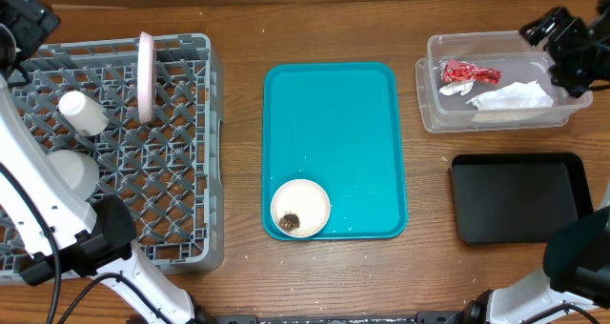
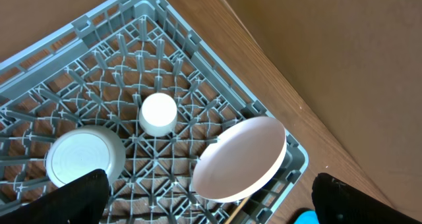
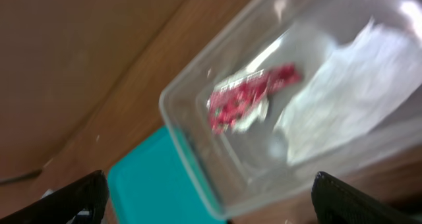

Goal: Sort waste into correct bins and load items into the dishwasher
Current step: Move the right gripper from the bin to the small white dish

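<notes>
Down to the last bowl [image 1: 303, 200], scrap [image 1: 291, 221] inside, on the teal tray [image 1: 334, 124], with plate [image 1: 145, 76], cup [image 1: 81, 112] and other bowl [image 1: 67, 172] in the rack [image 1: 181, 172], wrapper [image 1: 469, 72] and napkin [image 1: 513, 97] in the tub [image 1: 431, 76], both jaws wide open, empty; next likely needs tipping that scrap out, then racking.

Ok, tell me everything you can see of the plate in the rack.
The plate is round, flat and plain white, with a smooth, clean-looking face and a faintly pinkish rim. It looks like ceramic or hard plastic. It stands on its edge among the pegs of the grey dish rack, near the rack's far wall, leaning slightly. From overhead it shows only as a thin edge-on strip. Only the rack appears to touch it. The cup and the upturned bowl sit apart from it.
</notes>
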Motion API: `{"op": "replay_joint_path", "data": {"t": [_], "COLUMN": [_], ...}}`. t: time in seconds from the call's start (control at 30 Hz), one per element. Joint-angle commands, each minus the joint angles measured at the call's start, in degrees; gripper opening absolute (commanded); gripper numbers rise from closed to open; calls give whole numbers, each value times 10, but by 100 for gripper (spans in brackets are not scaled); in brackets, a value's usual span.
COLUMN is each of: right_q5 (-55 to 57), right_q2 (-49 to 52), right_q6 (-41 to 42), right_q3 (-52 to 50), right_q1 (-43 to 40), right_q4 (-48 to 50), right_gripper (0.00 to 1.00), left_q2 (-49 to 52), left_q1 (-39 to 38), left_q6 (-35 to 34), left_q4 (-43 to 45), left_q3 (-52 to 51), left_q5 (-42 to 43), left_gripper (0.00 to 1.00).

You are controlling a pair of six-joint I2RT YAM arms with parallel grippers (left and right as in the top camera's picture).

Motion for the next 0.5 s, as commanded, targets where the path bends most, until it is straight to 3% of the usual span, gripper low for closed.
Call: {"op": "replay_joint_path", "data": {"t": [0.0, 0.1, 0.17, 0.33, 0.47], "right_q5": [-163, -289, -287, -102, 45], "right_q2": [-9, -9, -9, -8, -7], "right_q6": [12, -84, -132, -147, -48], "right_q3": [14, 14, 14, 10, -3], "right_q1": [0, 27, 65, 251, 437], "right_q4": [-1, -40, -87, -162, -128], "right_gripper": [100, 100, 96, 88, 88], "left_q2": [2, 2, 2, 2, 2], "left_q1": [1, 1, 1, 1, 1], "left_q6": [-14, -14, -14, -14, -14], "left_q4": [0, 0, 0, 0, 0], "left_q3": [1, 1, 1, 1, 1], "left_q5": [-3, -3, -4, -3, -3], "left_gripper": [100, 100, 100, 100, 100]}}
